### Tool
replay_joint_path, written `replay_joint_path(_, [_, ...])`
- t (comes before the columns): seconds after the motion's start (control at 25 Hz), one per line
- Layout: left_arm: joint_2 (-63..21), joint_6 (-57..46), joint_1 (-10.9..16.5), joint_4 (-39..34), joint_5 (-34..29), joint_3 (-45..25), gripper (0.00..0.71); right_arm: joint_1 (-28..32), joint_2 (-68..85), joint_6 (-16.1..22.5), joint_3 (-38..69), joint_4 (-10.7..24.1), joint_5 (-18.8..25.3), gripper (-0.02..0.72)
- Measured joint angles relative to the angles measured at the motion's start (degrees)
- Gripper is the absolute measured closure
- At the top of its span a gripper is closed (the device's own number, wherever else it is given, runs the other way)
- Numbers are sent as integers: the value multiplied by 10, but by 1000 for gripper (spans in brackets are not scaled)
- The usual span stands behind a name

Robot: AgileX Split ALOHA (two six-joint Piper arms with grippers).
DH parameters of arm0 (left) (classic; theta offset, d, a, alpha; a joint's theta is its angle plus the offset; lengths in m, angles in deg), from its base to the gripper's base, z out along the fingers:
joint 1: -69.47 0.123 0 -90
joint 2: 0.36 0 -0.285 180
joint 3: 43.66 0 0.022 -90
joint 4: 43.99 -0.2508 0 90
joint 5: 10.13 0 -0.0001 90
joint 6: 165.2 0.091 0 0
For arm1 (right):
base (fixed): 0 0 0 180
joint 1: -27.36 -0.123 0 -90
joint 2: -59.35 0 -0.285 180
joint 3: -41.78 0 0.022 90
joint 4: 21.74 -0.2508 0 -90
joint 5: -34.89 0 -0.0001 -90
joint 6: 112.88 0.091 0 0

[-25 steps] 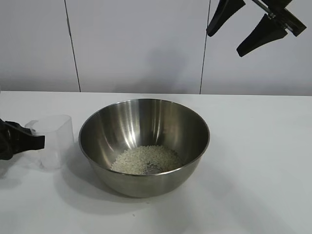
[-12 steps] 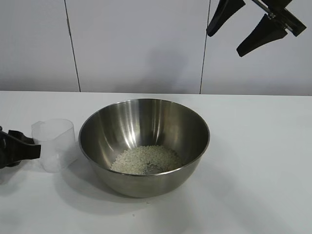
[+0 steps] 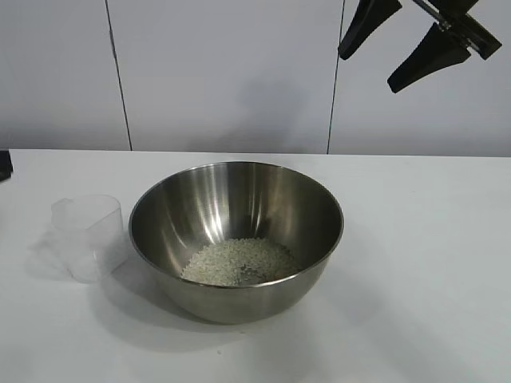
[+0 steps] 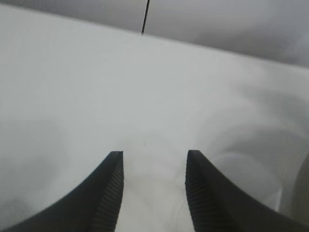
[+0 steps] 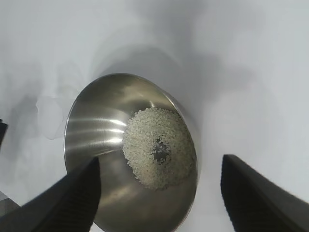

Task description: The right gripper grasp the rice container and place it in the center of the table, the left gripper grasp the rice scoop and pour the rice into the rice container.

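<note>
Left claw (image 4: 153,193): spread, holding nothing, above bare white surface (image 4: 96,87); only a sliver shows at the exterior view's left edge.
Right claw (image 3: 403,44): spread, empty, high above the bowl's right side.
Scoop (image 3: 88,235): translucent plastic, upright, just left of the bowl.
Bowl (image 3: 236,239): round shiny steel, mid-surface.
Rice (image 3: 238,262): loose white grains heaped inside the bowl.

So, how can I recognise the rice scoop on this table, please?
On the white table stands a wide steel bowl with rice at its bottom. Just beside it, on the exterior view's left, stands the rice scoop: a small, clear plastic cup, upright, empty, far smaller than the bowl.
</note>
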Motion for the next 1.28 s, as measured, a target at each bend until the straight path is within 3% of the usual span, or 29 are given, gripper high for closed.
replay_joint_path(0.08, [-42, -15, -7, -42, -92, 44, 402, 0, 0, 0, 0, 0, -1, 216])
replay_joint_path(0.2, [-71, -65, -43, -129, -247, 140, 389, 0, 0, 0, 0, 0, -3, 216])
replay_joint_path(0.36, [-54, -101, -110, -194, -442, 261, 270, 0, 0, 0, 0, 0, -3, 216])
replay_joint_path(0.52, [-11, -106, -160, -179, -572, 370, 202, 0, 0, 0, 0, 0, -3, 216])
replay_joint_path(0.76, [92, -88, -168, -64, -829, 573, 189, 0, 0, 0, 0, 0, -3, 216])
replay_joint_path(0.92, [159, -58, -168, 8, -878, 640, 189, 0, 0, 0, 0, 0, 0, 216])
replay_joint_path(1.08, [204, -38, -168, 63, -884, 645, 189, 0, 0, 0, 0, 1, 6, 216])
replay_joint_path(1.28, [205, -31, -168, 76, -883, 648, 189, 0, 0, 0, 0, 2, 9, 216])
